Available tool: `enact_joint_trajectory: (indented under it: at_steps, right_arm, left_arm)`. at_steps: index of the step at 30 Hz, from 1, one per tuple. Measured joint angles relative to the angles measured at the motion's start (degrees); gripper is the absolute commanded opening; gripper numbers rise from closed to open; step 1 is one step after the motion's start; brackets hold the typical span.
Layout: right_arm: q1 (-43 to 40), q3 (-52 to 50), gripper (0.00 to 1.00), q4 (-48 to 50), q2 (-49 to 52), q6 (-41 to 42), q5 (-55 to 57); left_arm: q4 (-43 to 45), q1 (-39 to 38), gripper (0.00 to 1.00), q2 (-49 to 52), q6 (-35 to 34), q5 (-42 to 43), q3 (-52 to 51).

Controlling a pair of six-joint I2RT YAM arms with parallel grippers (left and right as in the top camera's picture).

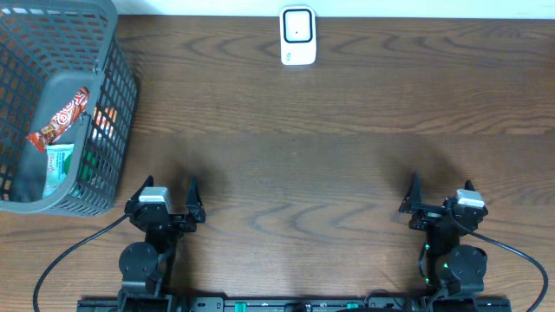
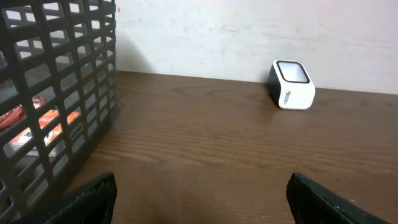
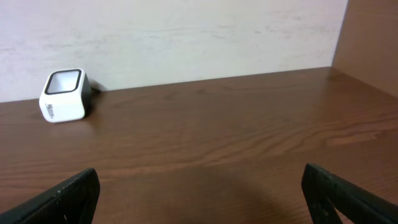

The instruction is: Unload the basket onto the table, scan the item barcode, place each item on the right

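Note:
A white barcode scanner [image 1: 297, 35] with a dark window stands at the table's far edge, also visible in the left wrist view as the scanner [image 2: 291, 84] and in the right wrist view as the scanner [image 3: 63, 94]. A grey mesh basket [image 1: 117, 78] at the far left holds a red snack wrapper [image 1: 61, 117] and a green-and-white packet [image 1: 61, 167]. My left gripper [image 1: 169, 192] rests open near the front edge, just right of the basket, nothing between its fingers [image 2: 93, 199]. My right gripper [image 1: 440, 192] is open and empty at the front right, far from both.
The basket [image 2: 56, 93] fills the left side of the left wrist view, close beside that gripper. A pale wall runs behind the scanner. Bare brown wood table [image 1: 303, 156] lies between the arms and the scanner. Black cables trail from both grippers.

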Motion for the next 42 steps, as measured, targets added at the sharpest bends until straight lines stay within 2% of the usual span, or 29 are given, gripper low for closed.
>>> enact_joint_trajectory:
  at_steps: [9,16,20,26,35,38,42]
  right_arm:
    - [0.00,0.00,0.99,0.00,0.00,0.00,0.00]
    - [0.00,0.00,0.99,0.00,0.00,-0.02,0.00]
    - [0.00,0.00,0.99,0.00,0.00,0.00,0.00]
    - [0.00,-0.02,0.99,-0.02,0.00,-0.02,0.02]
    - [0.00,-0.11,0.99,-0.09,0.00,-0.02,0.04]
    - [0.00,-0.11,0.99,-0.04,0.00,-0.02,0.02]
    - [0.00,-0.11,0.99,-0.07,0.00,-0.02,0.02]
  left_arm:
    - [0.98,0.00,0.88,0.00,-0.26,0.72,-0.28]
    - [1.36,0.00,0.88,0.15,-0.24,13.55,0.17]
    - [0.20,0.00,0.88,2.82,-1.60,18.01,3.87]
    - [-7.72,0.00,0.88,13.49,-3.85,21.84,24.35]
    - [-39.54,0.00,0.88,38.84,-5.25,23.21,64.76]
    - [-46.82,0.00,0.88,42.82,-5.09,23.19,71.32]
    - [-48.28,0.00,0.88,44.54,-4.96,23.17,72.35]
